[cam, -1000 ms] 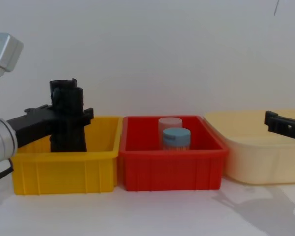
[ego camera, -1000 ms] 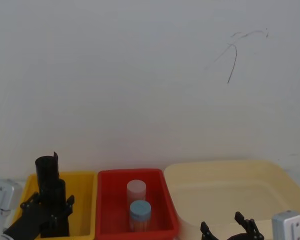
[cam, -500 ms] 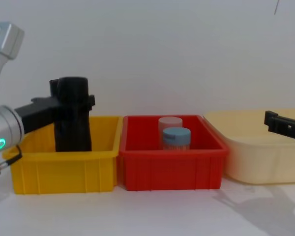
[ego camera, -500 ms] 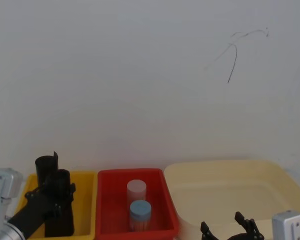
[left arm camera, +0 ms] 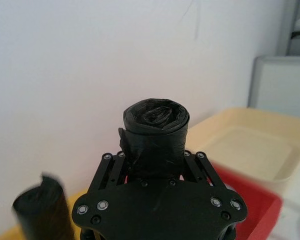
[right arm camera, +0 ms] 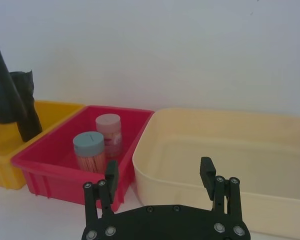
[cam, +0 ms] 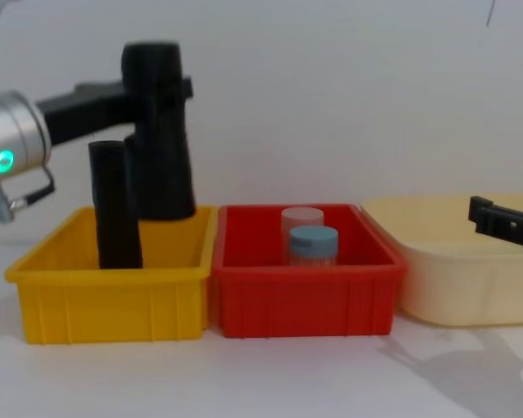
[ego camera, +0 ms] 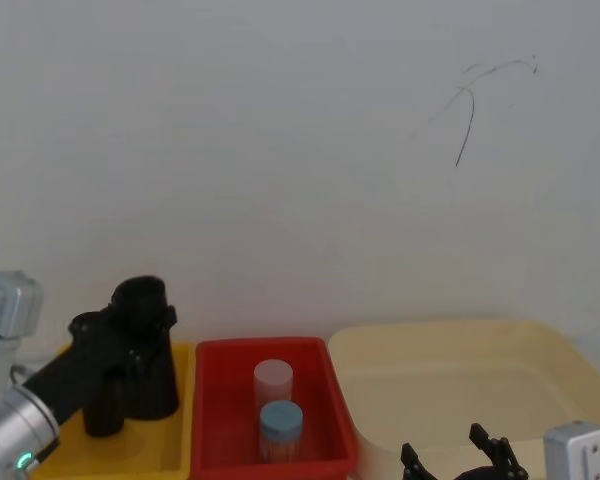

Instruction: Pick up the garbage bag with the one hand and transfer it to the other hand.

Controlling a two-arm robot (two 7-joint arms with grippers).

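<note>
Left tool [cam: 150, 89] clamped on garbage bag [cam: 163, 165], held upright over yellow bin [cam: 113, 300] — right tool [right arm camera: 160, 172] spread open, near cream tub [right arm camera: 200, 150]

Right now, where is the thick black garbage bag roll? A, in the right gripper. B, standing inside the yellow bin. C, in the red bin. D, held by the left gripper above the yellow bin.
D: the left gripper is shut on the garbage bag, holding it up over the yellow bin.

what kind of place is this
Likely a robot lab bench: bare wall, yellow bin, red bin and cream tub in a row, left gripper holding the garbage bag, right gripper idle by the tub.
</note>
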